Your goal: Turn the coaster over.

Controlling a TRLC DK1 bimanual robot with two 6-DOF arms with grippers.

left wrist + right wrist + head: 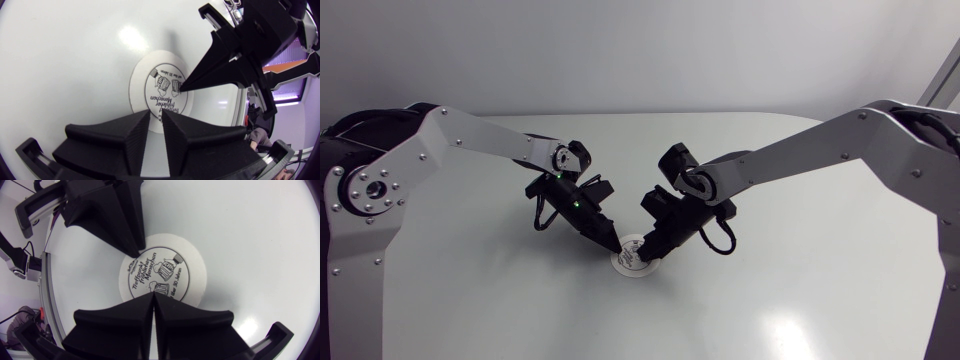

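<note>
Presently, the entry in descending order. White table (800, 260): carries the job. Left gripper (156, 114): jaws a narrow slit apart, holding nothing, tips at the coaster's near rim. Right gripper (153, 295): jaws pressed together, point on the opposite side. Coaster (192, 265): round, white, thin card lying flat mid-table between both grippers, dark print uppermost. Step: seemingly edge-lifting, not yet begun. Next, probably: one tip pins while the other works under the rim.

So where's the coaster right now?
The coaster lies flat on the table near the head view's middle, under the tips of the left pincer and right pincer.
</note>
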